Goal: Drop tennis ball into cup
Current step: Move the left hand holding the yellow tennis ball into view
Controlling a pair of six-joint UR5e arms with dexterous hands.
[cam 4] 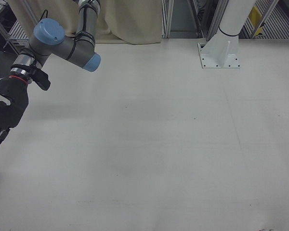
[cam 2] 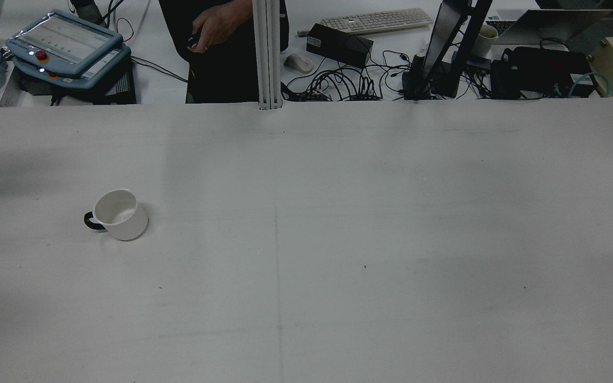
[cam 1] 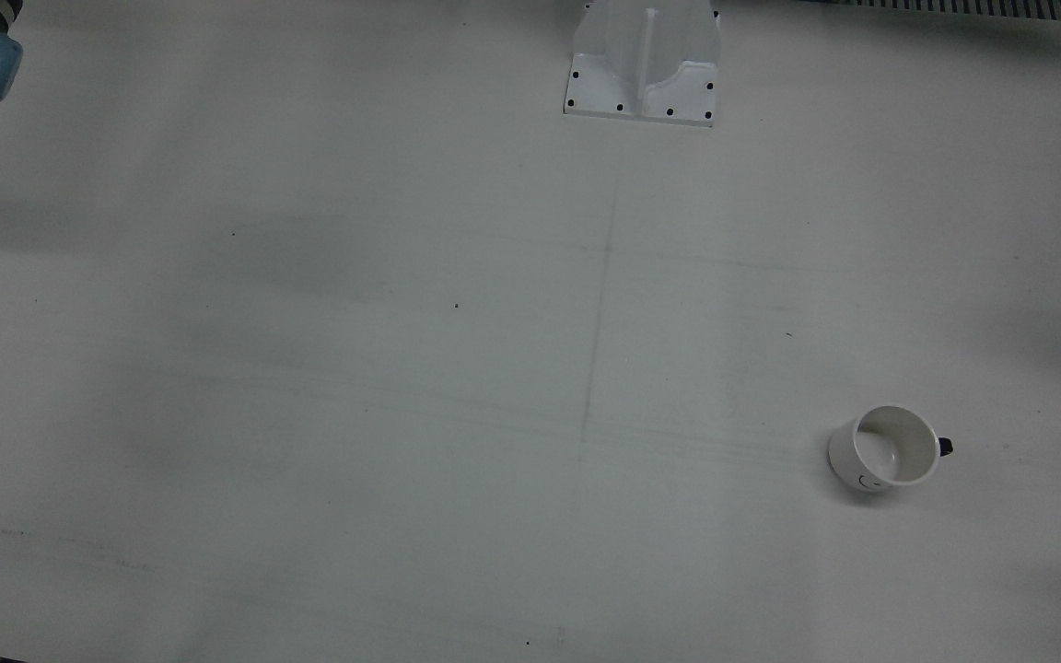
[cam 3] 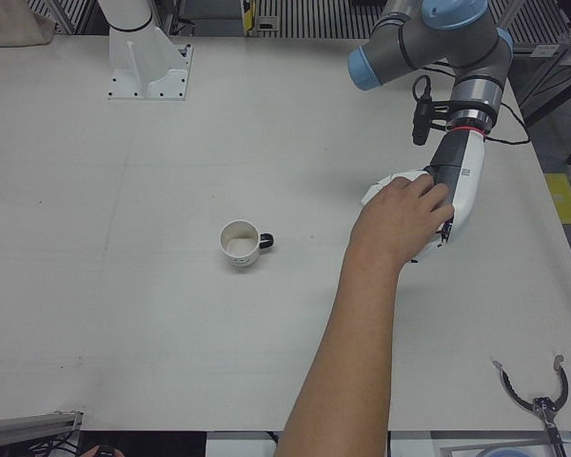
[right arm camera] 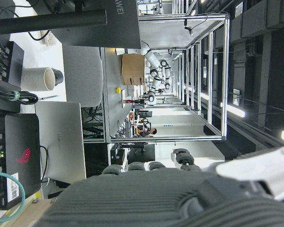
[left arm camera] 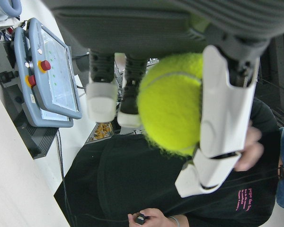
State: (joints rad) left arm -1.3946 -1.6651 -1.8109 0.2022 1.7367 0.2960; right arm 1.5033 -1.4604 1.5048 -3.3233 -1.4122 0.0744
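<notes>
The tennis ball (left arm camera: 173,101) fills the centre of the left hand view, pinched between the white fingers (left arm camera: 225,118) of the left hand (left arm camera: 180,71), so that hand is closed around it. In the left-front view the same left hand (cam 3: 449,195) hangs at the right of the frame, above the counter (cam 3: 124,314), and a person's hand (cam 3: 400,214) reaching up from the bottom edge lies over it, hiding the ball there.

The cup (cam 3: 240,243), white with a dark handle, stands upright on the counter left of centre in that view, well apart from the left hand. It shows at lower right in the front view (cam 1: 885,448) and at left of middle in the rear view (cam 2: 119,214), with nothing visible inside.

The right hand (cam 4: 4,113), dark, sits at the left edge of the right-front view, above the counter, fingers pointing level and apparently loosely spread, though part of it is cut off by the frame.
</notes>
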